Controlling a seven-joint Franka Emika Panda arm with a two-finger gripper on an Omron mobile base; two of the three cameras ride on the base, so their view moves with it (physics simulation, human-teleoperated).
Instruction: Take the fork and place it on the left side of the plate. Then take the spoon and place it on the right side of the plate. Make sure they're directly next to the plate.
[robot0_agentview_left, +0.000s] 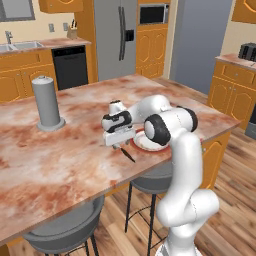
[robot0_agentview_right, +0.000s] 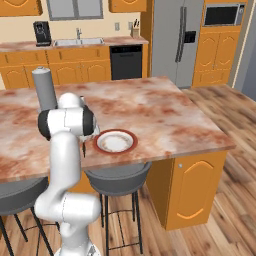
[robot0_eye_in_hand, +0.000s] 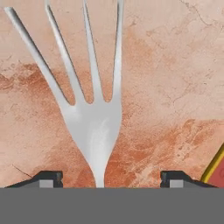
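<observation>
Fork (robot0_eye_in_hand: 94, 127) midway between spread fingertips (robot0_eye_in_hand: 47, 179)

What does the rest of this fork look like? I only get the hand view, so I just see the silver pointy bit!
Observer: The fork has a slim black handle. In the left base view it lies flat on the counter.
Operator: Is the red thing in my corner the plate?
Observer: Yes. The plate is round, with a red-brown rim and a white centre, and the fork lies close beside it.
Operator: Is anything else up there?
Observer: A tall grey paper towel roll stands farther back on the counter.
</observation>
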